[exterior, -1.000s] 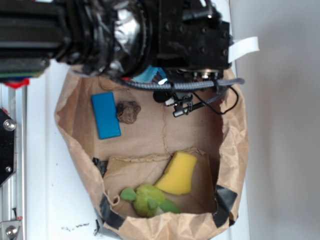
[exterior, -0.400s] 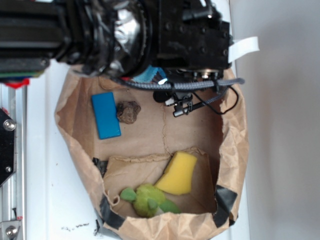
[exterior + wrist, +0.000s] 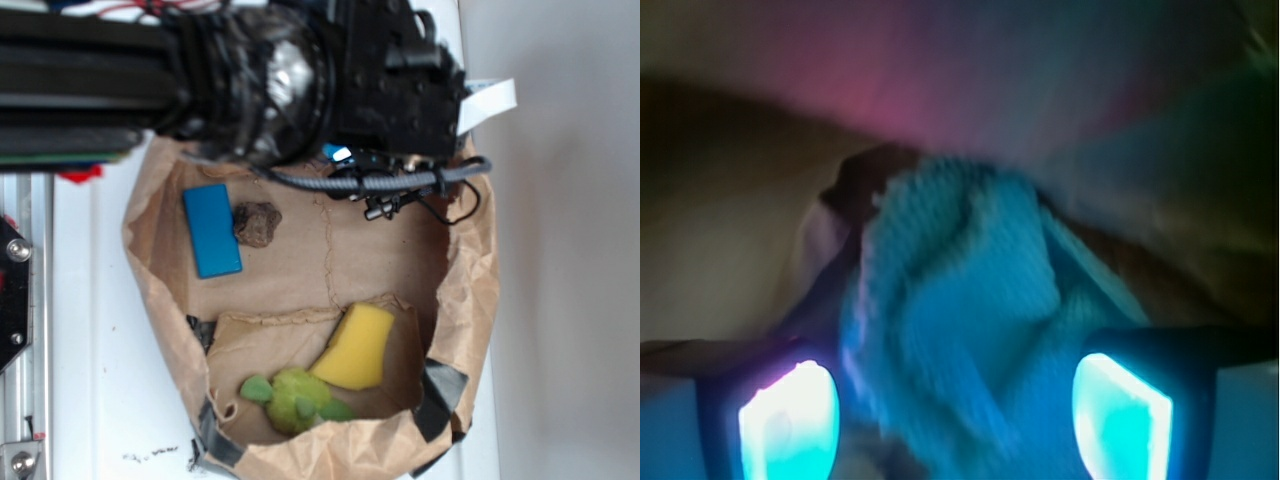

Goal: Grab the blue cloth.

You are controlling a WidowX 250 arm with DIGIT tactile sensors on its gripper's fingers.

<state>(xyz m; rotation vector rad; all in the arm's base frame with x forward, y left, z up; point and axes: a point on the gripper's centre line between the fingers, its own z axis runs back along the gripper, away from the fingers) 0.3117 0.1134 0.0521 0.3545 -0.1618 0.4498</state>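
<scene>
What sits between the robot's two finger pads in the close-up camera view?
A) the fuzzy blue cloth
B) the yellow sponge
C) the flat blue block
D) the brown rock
A: the wrist view shows the blue cloth bunched in folds between the two glowing pads of the open gripper.

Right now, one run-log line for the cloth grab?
target: blue cloth | gripper: open, fingers either side of cloth | contact: cannot tell | exterior view: arm hides cloth | phase: pre-grasp
</scene>
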